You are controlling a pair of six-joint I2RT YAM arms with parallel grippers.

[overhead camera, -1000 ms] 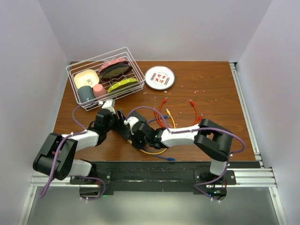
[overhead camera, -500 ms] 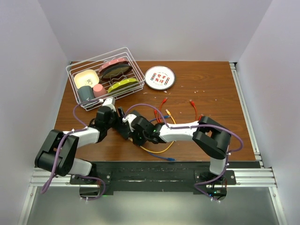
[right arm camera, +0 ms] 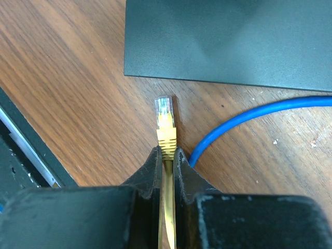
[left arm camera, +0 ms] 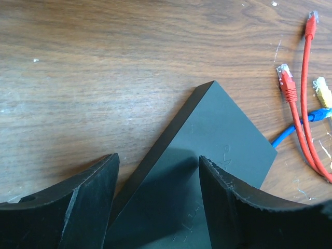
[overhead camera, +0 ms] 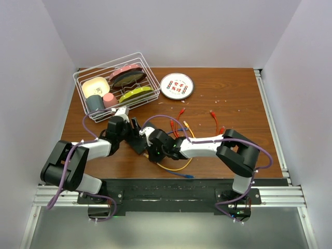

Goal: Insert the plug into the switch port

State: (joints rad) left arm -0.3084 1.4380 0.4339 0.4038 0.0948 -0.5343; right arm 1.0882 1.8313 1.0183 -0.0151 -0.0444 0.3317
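Note:
The switch, a flat matte-black box, lies slantwise between the fingers of my left gripper, which is partly open. In the top view the switch shows as a dark sliver between the two wrists. My right gripper is shut on a yellow cable just behind its clear-tipped plug. The plug points at the near edge of the switch and stops a short way from it, above the wood. No sockets show on any visible edge.
A blue cable curves beside the right fingers. Two red cables, a yellow plug and a blue plug lie right of the switch. A wire basket of dishes and a round patterned plate sit at the back.
Both wrists have barely moved, and the switch lies about where it was. The right gripper has kept the yellow plug close to the switch.

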